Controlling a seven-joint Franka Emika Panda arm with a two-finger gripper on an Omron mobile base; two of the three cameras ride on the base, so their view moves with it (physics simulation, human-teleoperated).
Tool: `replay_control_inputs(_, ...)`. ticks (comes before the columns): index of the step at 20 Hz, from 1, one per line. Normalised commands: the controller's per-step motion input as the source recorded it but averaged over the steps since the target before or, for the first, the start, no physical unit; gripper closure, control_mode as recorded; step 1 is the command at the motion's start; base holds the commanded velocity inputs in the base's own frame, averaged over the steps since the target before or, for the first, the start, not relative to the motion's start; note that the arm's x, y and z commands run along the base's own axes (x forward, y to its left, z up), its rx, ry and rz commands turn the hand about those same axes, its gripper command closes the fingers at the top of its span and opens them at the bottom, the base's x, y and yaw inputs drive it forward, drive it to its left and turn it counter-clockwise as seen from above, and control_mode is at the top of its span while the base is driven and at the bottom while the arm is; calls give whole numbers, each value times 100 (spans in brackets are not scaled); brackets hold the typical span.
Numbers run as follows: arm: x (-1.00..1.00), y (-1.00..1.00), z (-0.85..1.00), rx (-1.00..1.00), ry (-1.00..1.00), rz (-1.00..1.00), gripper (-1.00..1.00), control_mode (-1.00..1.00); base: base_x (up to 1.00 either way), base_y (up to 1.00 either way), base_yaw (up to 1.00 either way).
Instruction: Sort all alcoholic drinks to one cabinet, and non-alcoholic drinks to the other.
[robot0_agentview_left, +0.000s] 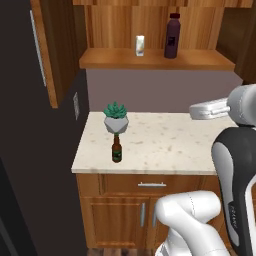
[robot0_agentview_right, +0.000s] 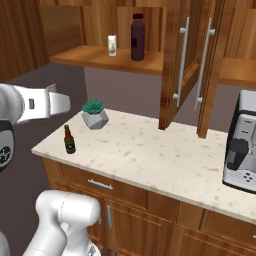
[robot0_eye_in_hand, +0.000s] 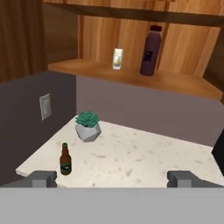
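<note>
My gripper (robot0_eye_in_hand: 112, 178) is spread wide with nothing between its fingers, hanging above the table (robot0_agentview_left: 165, 145) well back from the drinks. A brown beer bottle (robot0_agentview_left: 117, 149) stands upright near the table's front left edge, just in front of a potted succulent (robot0_agentview_left: 116, 118). On the open cabinet shelf (robot0_agentview_left: 200, 61) above, the white carton (robot0_agentview_left: 140, 45) and the purple bottle (robot0_agentview_left: 172, 36) stand near each other.
</note>
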Motion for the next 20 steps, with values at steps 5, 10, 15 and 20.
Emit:
replay_control_inputs(5, -7, 24, -34, -3, 16, 11, -100, -100, 0, 0, 0)
replay_control_inputs(10, -1, 31, -30, 0, 16, 11, -100, -100, 0, 0, 0)
replay_control_inputs(15, 0, 31, -26, 0, 18, 4, -100, -100, 0, 0, 0)
replay_control_inputs(20, 0, 12, -26, 0, 12, 1, -100, -100, 0, 0, 0)
